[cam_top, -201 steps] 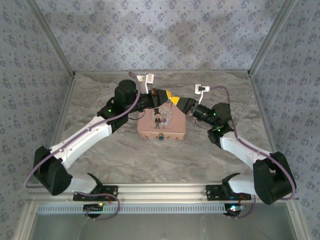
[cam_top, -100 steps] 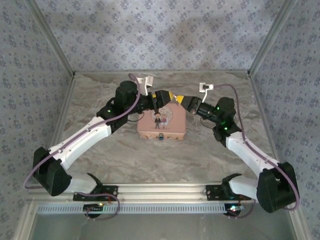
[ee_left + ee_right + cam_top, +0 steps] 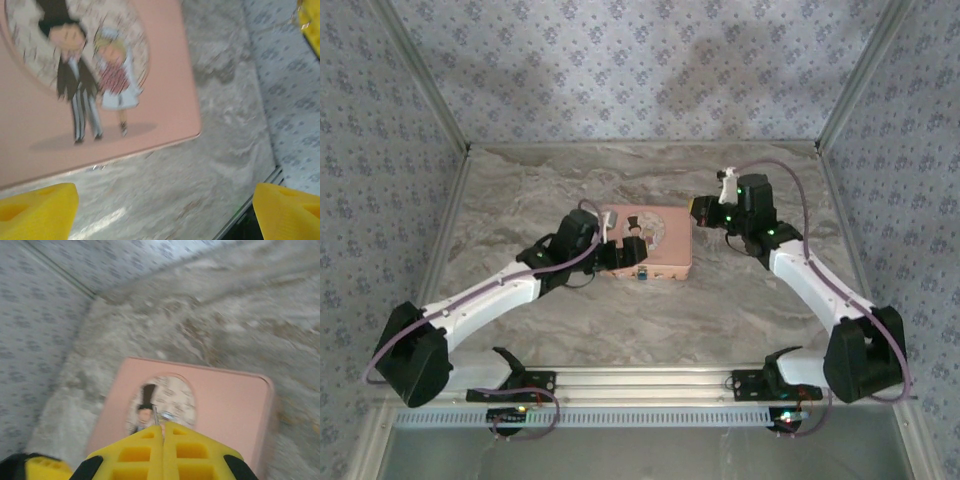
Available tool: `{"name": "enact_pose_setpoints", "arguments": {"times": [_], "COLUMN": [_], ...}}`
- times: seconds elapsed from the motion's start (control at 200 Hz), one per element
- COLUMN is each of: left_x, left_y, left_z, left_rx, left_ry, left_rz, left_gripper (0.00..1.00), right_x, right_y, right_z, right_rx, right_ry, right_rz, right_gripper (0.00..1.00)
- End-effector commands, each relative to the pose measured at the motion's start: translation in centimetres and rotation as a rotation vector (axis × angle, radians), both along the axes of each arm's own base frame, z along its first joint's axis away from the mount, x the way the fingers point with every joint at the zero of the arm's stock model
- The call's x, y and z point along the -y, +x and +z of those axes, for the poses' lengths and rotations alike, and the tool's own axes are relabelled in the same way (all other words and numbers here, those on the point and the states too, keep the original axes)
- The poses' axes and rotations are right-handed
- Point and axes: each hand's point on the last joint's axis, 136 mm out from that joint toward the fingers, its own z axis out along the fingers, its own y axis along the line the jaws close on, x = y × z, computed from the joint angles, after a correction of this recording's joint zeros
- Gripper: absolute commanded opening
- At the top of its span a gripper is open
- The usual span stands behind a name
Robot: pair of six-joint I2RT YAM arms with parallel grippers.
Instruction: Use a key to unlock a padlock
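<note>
Marbled grey tabletop, fenced by blue-flowered wallpaper walls, carries a pink rectangular tin with a cartoon couple on its lid, and everything here is placed against that tin. The tiny blue-teal padlock sits against the middle of the tin's near wall. Whether it is hooked to a clasp there is too small to tell.

The left gripper hovers over the tin's near left part, its yellow fingers spread wide with nothing between them. The right gripper is raised off the tin's far right corner. Its pads are pressed together on what looks like a small silvery key, with just a thin tip poking out.

The likely trouble starts with that thin pinch: pressed at the keyhole slightly off line, the key could twist or slip between the pads. With the padlock unheld, a push would probably swing it aside or slide the tin. The key must also come round to the tin's near wall, where the left arm already crowds the space, so the two arms may knock together.
</note>
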Motion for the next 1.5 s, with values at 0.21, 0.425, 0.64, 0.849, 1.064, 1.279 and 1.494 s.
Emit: {"name": "enact_pose_setpoints", "arguments": {"times": [0.21, 0.425, 0.64, 0.849, 1.064, 1.279, 1.494], "left_x": [1.1, 1.0, 1.9, 1.4, 1.2, 2.4, 3.5], "left_y": [1.1, 3.8, 5.4, 4.7, 4.2, 4.3, 4.2], "left_z": [-3.2, -3.7, -3.9, -6.2, -7.8, -8.2, -9.2], "left_rx": [0.033, 0.091, 0.108, 0.137, 0.267, 0.390, 0.441], "left_ry": [0.034, 0.110, 0.074, 0.056, 0.052, 0.033, -0.002], "left_rz": [0.016, 0.036, 0.023, 0.029, 0.020, -0.039, -0.091], "left_gripper": [0.91, 0.92, 0.95, 0.98, 0.98, 0.98, 0.98], "right_x": [2.5, 4.3, 4.4, 3.7, 3.2, 2.9, 2.6], "right_y": [1.7, 2.6, 4.0, 4.9, 5.1, 5.3, 5.5], "right_z": [-5.5, -7.1, -9.2, -10.5, -11.6, -11.7, -12.1], "right_rx": [-0.066, -0.076, -0.112, -0.116, -0.126, -0.114, -0.114], "right_ry": [-0.183, -0.269, -0.310, -0.316, -0.328, -0.331, -0.333], "right_rz": [-0.127, -0.227, -0.256, -0.260, -0.256, -0.257, -0.250], "right_gripper": [0.00, 0.00, 0.00, 0.00, 0.00, 0.00, 0.00]}}
